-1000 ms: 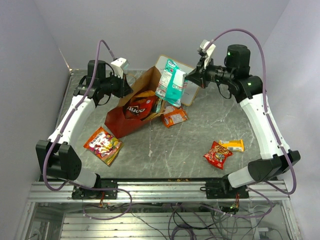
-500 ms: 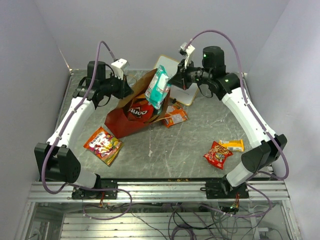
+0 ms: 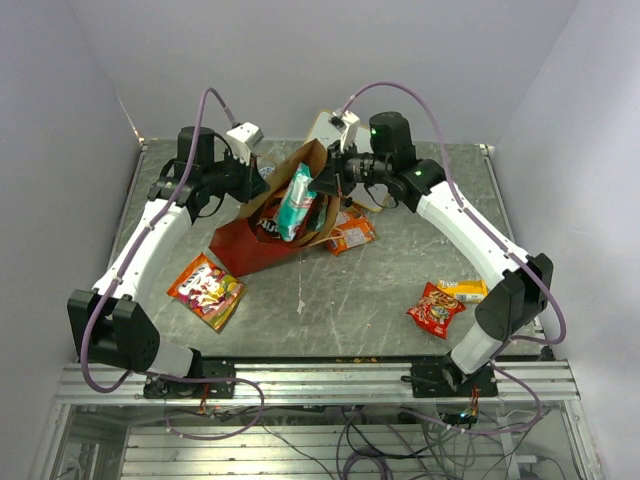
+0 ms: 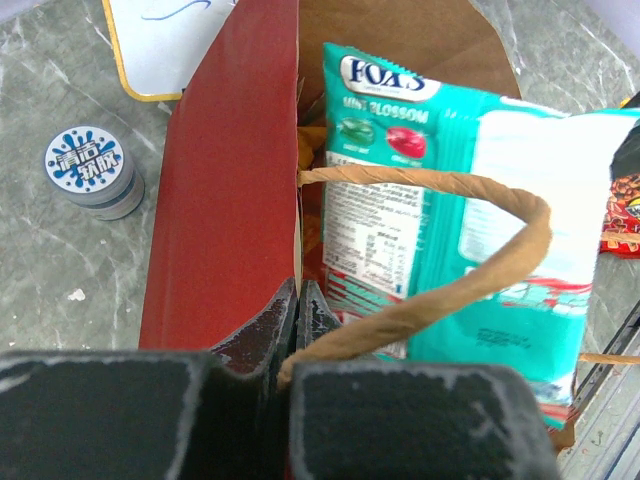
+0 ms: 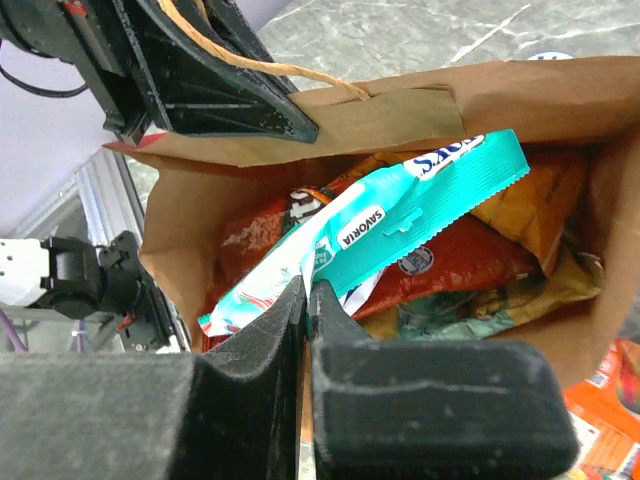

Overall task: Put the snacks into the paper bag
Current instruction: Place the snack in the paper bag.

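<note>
Moved into the paper bag [image 3: 238,250] by the far edge, itself pinched by the left gripper [image 4: 298,305], the teal packet [image 3: 295,203] is pinched by the right gripper [image 5: 306,298].

Inside paper bag [image 3: 238,248] mouth stands candy packet [image 3: 296,203]; flat packet [image 3: 206,290] lies front-left of bag, small bar [image 3: 463,290] front-right.

Top view: even, diffuse overhead light, with soft, short shadows under the arms and the paper bag [image 3: 235,250]. Mild sheen on the table [image 3: 400,285], no hard glare. Left wrist view: mid-frame sharp, left fingers [image 4: 262,325] blurred, white panel of the teal packet [image 4: 430,210] nearly blown out. Right wrist view: bag interior dimmer, right fingers [image 5: 268,345] soft, far left background probably out of focus.
</note>
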`<state>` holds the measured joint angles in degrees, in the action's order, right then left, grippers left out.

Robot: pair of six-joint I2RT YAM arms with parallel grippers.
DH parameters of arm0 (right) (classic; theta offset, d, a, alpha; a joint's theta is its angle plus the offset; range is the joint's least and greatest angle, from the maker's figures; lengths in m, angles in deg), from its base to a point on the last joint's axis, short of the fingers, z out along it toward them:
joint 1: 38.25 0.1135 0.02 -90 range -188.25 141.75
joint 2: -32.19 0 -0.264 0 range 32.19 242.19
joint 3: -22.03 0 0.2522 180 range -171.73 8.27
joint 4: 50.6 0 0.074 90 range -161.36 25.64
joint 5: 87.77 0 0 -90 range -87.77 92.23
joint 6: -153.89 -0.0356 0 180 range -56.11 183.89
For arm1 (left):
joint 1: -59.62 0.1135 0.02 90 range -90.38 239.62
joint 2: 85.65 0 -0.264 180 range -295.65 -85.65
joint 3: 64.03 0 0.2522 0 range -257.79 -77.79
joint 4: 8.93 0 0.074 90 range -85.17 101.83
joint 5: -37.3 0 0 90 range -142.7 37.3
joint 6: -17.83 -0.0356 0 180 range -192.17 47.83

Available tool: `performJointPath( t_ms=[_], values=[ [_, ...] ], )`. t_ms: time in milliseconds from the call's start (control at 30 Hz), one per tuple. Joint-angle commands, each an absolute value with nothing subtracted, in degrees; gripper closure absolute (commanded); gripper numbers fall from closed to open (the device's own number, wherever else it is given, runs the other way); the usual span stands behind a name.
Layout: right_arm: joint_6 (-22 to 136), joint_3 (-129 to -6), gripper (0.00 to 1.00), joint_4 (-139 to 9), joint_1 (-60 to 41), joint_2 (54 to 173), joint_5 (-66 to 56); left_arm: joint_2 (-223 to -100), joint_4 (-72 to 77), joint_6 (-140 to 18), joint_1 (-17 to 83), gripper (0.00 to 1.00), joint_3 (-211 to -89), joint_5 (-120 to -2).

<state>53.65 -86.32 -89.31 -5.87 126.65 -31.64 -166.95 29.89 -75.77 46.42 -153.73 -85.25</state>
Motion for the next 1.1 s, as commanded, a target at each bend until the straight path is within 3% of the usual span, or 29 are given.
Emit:
performJointPath(
  t_ms=[0,267,667,1067],
  values=[
    [47.15,-86.97,1.00,-83.71,-4.85,128.43,-31.78,-163.96,25.63,-77.43,45.90,0.93,-152.81,-87.32],
    [40.92,-87.71,1.00,-80.85,-4.88,132.34,-31.34,-163.34,25.29,-77.80,45.90,0.93,-152.38,-88.63],
    [40.92,-88.68,1.00,-87.17,-4.78,135.89,-14.36,-163.82,25.27,-77.83,45.82,0.93,-152.71,-88.56],
    [48.63,-92.41,0.63,-90.99,-4.18,136.20,-8.56,-164.20,25.64,-78.44,45.56,0.93,-153.11,-88.30]
  ],
)
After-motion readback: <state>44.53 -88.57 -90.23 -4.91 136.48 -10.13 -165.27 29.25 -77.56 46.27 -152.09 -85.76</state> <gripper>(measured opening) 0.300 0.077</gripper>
